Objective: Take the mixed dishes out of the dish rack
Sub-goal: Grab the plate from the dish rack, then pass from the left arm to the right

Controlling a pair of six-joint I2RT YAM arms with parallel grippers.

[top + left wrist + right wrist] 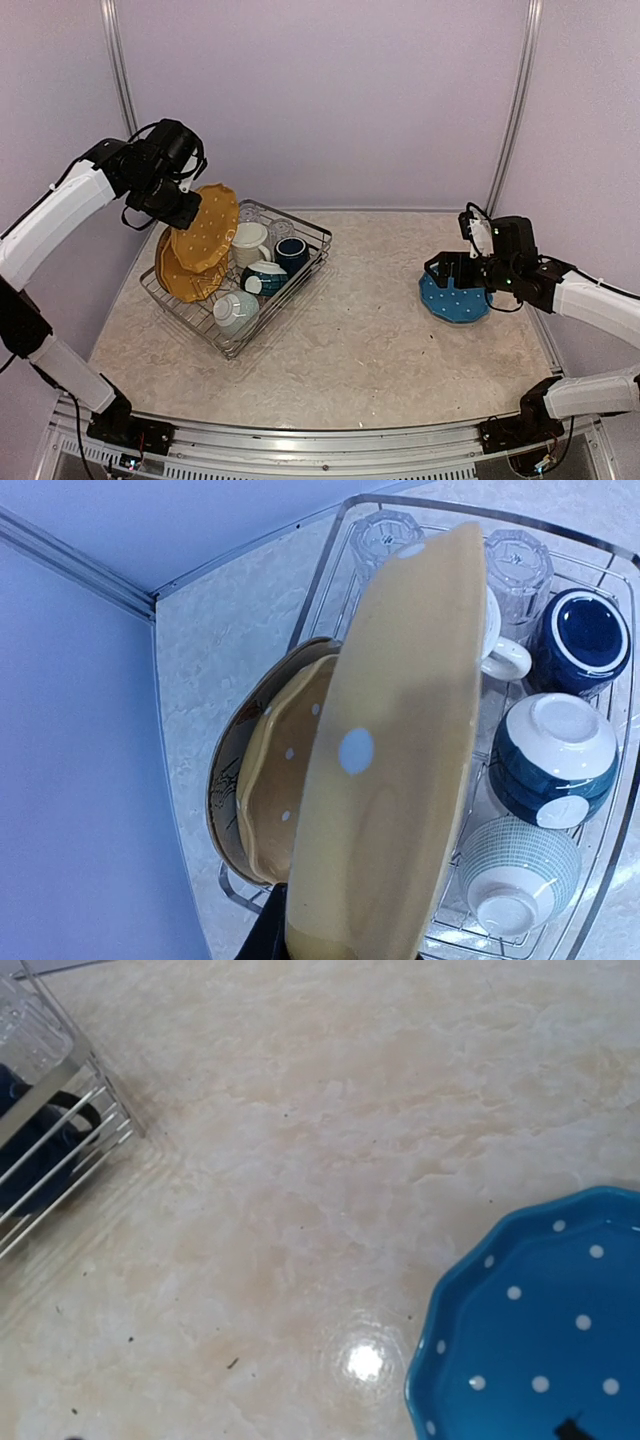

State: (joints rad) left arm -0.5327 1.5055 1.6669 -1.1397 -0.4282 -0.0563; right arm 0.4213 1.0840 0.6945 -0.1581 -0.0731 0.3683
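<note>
One mustard-yellow plate (205, 235) is hanging above the dish rack (318, 245) in the clamped left gripper (185, 215), next needing a bench (370, 330) spot beside the rack; the right gripper (457, 270) is standing open.

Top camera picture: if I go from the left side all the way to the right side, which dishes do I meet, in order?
lifted yellow dotted plate, held by the left gripper → cream mug → navy mug → blue dotted plate
</note>
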